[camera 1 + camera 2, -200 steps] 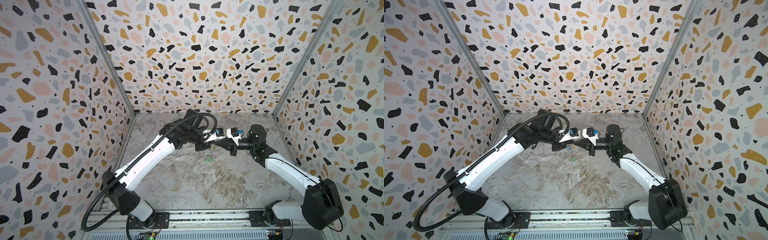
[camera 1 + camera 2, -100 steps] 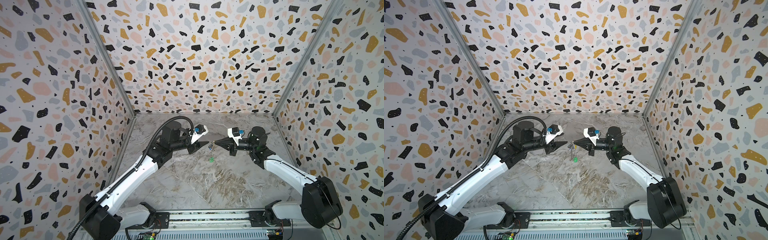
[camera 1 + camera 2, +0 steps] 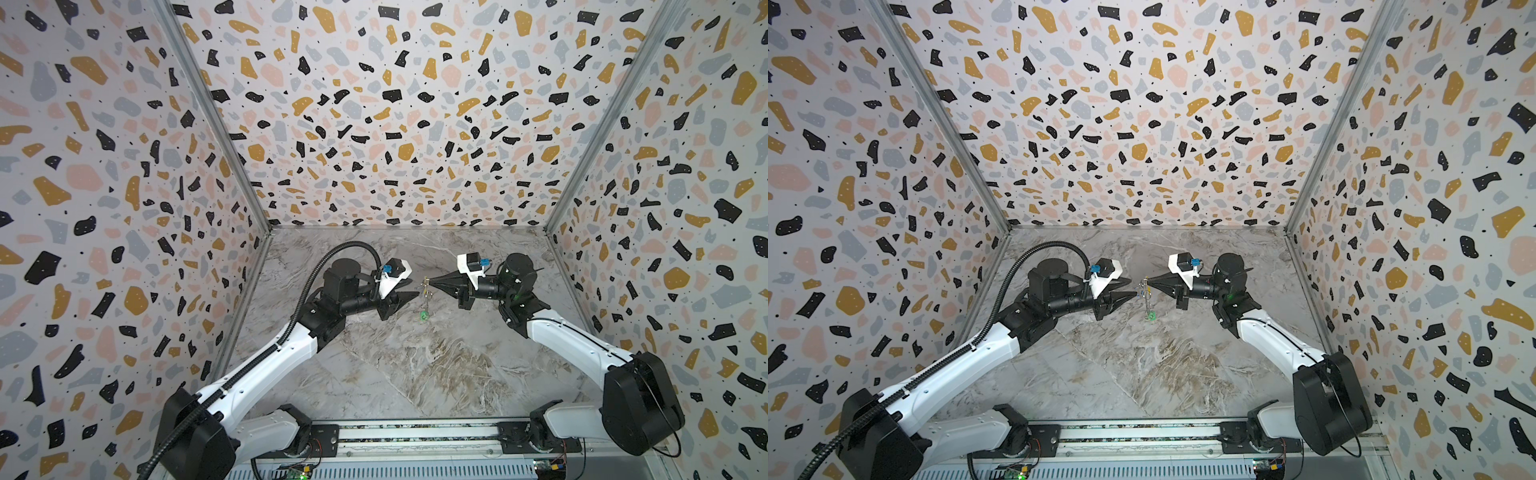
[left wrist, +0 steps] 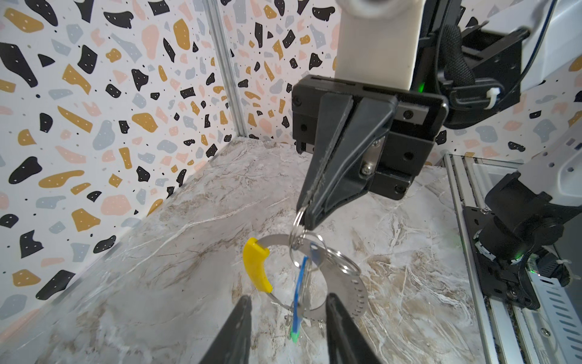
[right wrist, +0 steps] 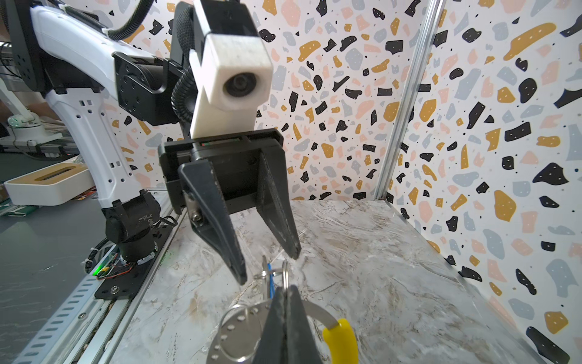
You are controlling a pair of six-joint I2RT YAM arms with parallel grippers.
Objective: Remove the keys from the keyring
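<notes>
Light: bright, even, diffuse; only faint shadows on my surface (image 3: 415, 374).
Edges: wide-angle stretch toward frame corners.
Focus: my right claw (image 5: 285, 293) looks soft up close.

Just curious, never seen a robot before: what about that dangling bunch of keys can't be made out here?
- Both top views: the bunch is too small; only a green tag stands out.
- Right wrist view: the shut right pincer covers where it grips the small ring; the picture's edge cuts off the keyring.
- Left wrist view: the blue tag is edge-on, so its key cannot be picked out.
</notes>
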